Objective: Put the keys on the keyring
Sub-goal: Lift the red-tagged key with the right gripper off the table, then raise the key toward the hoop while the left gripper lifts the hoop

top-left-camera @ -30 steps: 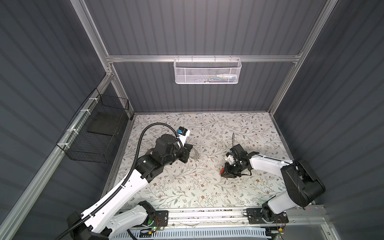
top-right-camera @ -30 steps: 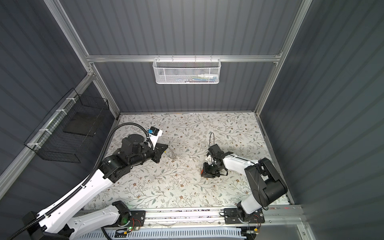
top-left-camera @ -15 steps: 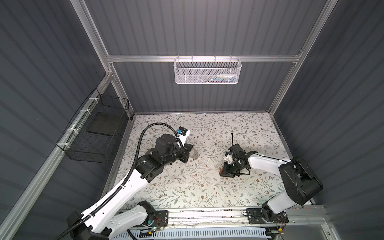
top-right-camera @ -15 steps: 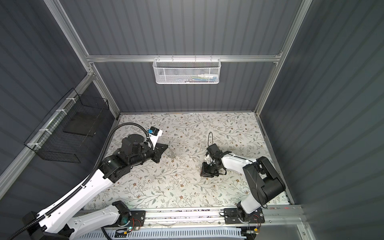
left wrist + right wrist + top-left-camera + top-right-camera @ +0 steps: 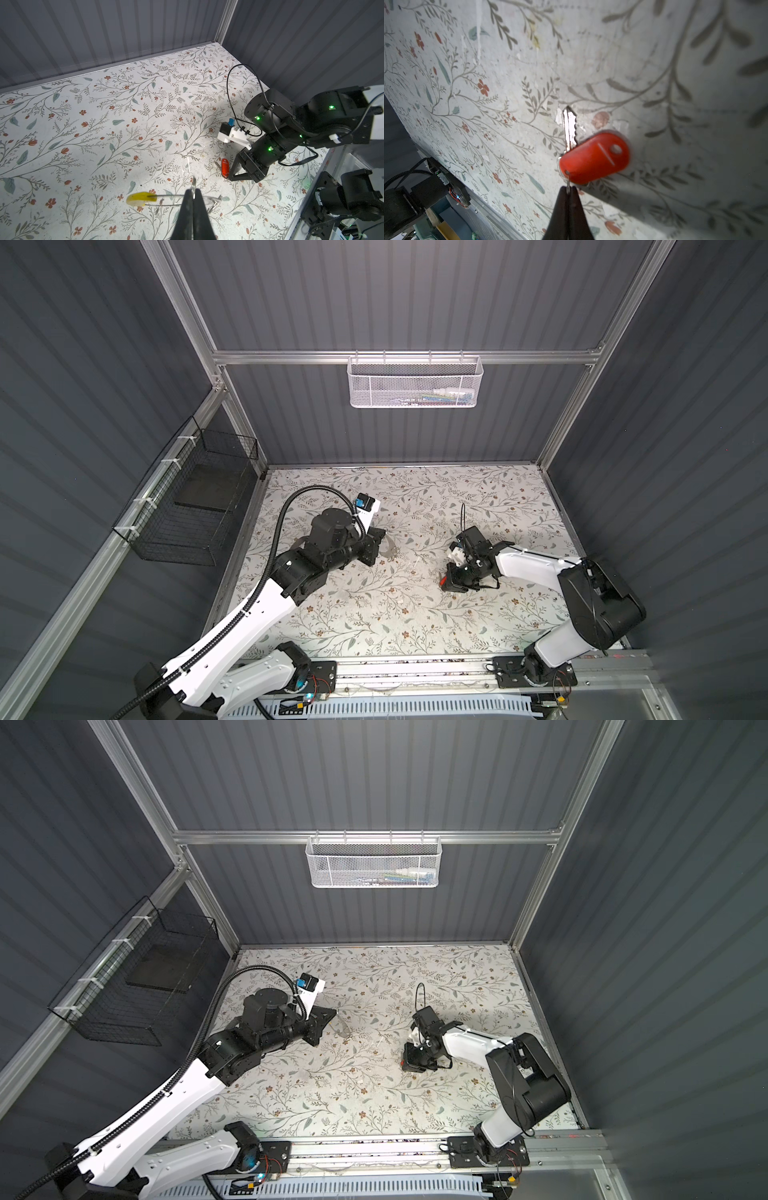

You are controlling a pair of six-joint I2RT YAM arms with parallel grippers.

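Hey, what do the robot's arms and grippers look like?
White shells, black joints. The left arm carries a black corrugated hose; the right arm a thin looped black wire and green lights. The left gripper and right gripper are black and tapered.

Beneath my right pincer [image 5: 568,190] spreads the floral table [image 5: 488,62]; at its tip are the keys [image 5: 593,160], whether resting there I cannot tell.

Nothing legible anywhere at the moment, red tag [image 5: 593,159] of the keys [image 5: 570,128] showing just a plain groove and a dot, tiny pale sticker [image 5: 442,171] on a black block [image 5: 453,182] well apart from the keys, too small to read
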